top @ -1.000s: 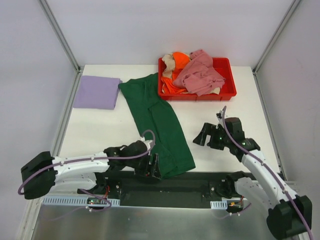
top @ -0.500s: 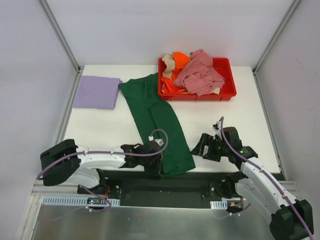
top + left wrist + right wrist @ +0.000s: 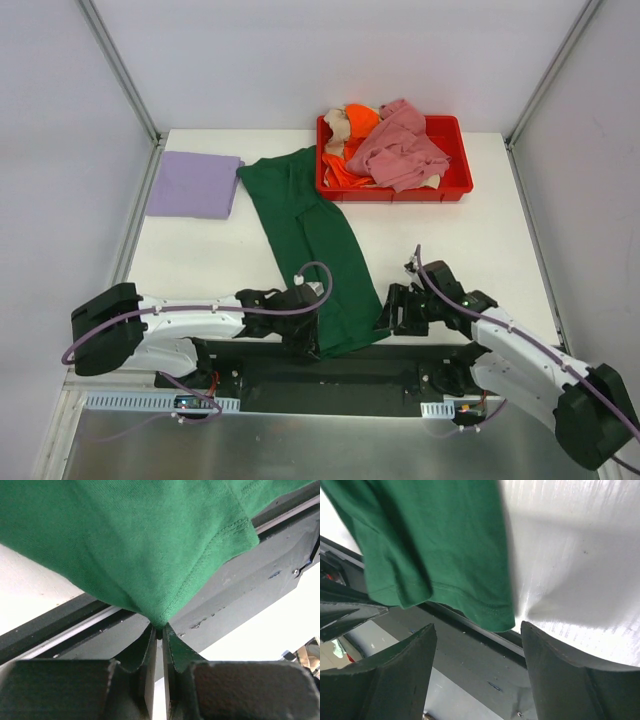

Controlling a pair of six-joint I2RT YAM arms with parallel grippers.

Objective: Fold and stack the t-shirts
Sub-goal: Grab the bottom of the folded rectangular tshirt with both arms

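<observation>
The dark green t-shirt (image 3: pixel 315 240) lies as a long, narrow band of soft knit on the smooth white table (image 3: pixel 200 260), running from beside the red tray (image 3: pixel 395 193) at the far side down to the near edge, where its stitched hem hangs over the black base rail (image 3: pixel 370 365). The left gripper (image 3: pixel 159 630) is pinched tight on the near left corner of that hem; in the left wrist view the cloth gathers into a small point between the two dark, grainy fingers (image 3: pixel 172 652), with folds fanning away from it. The right gripper (image 3: pixel 476 627) stands wide, its two curved black fingers either side of the near right hem corner, not closed on it; a double row of stitching shows along that edge.

At the far left a lavender t-shirt (image 3: pixel 193 184) lies folded into a flat, neat rectangle. The tray is glossy hard plastic, rectangular, and holds a crumpled heap: a pink t-shirt (image 3: pixel 400 145) on top at the right, an orange t-shirt (image 3: pixel 345 170) under it at the left, and a beige t-shirt (image 3: pixel 338 125) at the far left corner
</observation>
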